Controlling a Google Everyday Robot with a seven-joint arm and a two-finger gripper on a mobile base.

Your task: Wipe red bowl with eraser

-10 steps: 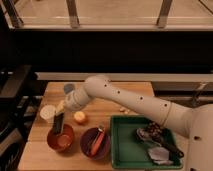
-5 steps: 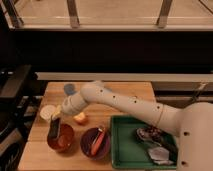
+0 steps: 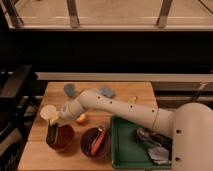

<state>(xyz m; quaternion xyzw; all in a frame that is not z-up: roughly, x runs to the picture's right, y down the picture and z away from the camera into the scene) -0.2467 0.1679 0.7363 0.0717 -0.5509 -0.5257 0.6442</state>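
Observation:
The red bowl [image 3: 64,138] sits near the front left of the wooden table [image 3: 120,107]. My gripper [image 3: 52,128] hangs over the bowl's left rim, reaching down from the white arm [image 3: 110,106] that crosses the table from the right. It is shut on the eraser [image 3: 51,135], a dark bar that points down. The bar's lower end is at the bowl's left inner edge; I cannot tell whether it touches.
A purple bowl [image 3: 96,142] with red and orange items stands right of the red bowl. A green tray [image 3: 131,148] with crumpled things lies at front right. A white cup [image 3: 48,112], an orange fruit [image 3: 81,118] and two blue blocks [image 3: 71,90] [image 3: 106,91] lie behind.
The gripper with the eraser has moved down and to the left, from above the red bowl's middle to its left rim.

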